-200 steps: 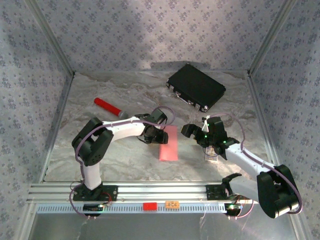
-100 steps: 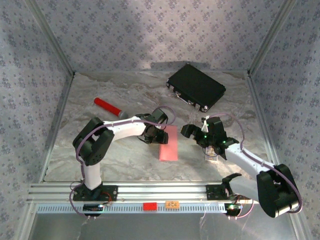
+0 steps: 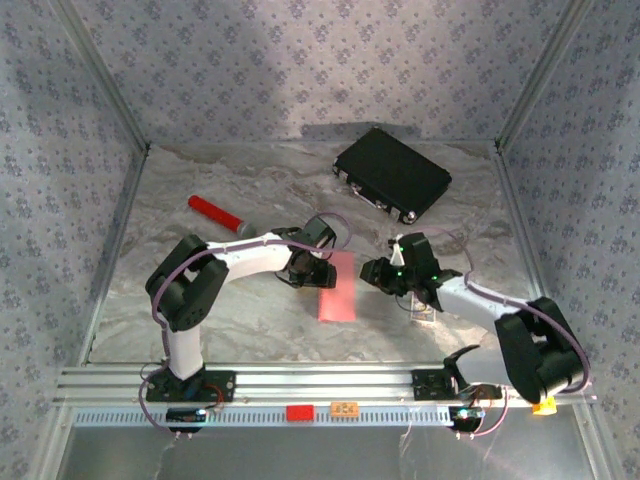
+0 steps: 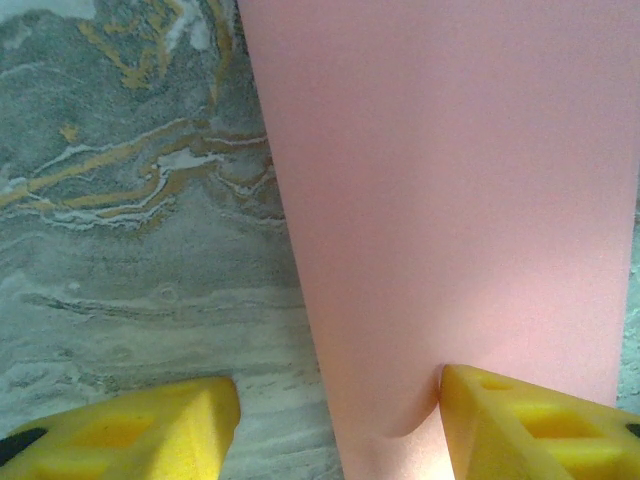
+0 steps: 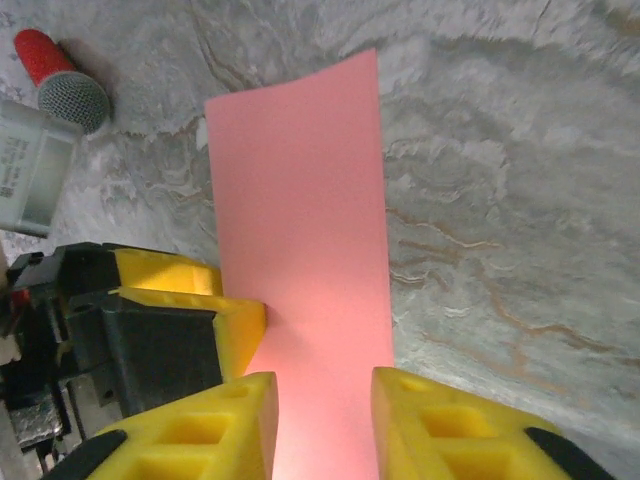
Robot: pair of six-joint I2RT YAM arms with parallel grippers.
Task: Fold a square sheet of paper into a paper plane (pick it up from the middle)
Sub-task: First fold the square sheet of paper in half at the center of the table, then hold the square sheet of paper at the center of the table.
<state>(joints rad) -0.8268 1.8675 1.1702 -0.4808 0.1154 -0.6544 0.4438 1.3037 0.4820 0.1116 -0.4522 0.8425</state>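
The square sheet of paper is salmon pink and lies flat on the marble table as a narrow rectangle; a paper plane is out of view. My left gripper is open at the sheet's left edge. In the left wrist view its right fingertip rests on the paper and the other stands on bare table. My right gripper sits at the sheet's right side. In the right wrist view its jaws stand narrow but apart, with the paper showing in the gap.
A red cylinder with a grey cap lies at the back left of the paper. A black case sits at the back right. A small card lies under the right forearm. Patterned walls close in three sides.
My right gripper has moved left to the paper's right edge and its jaws have narrowed. The left gripper and the paper have stayed in place.
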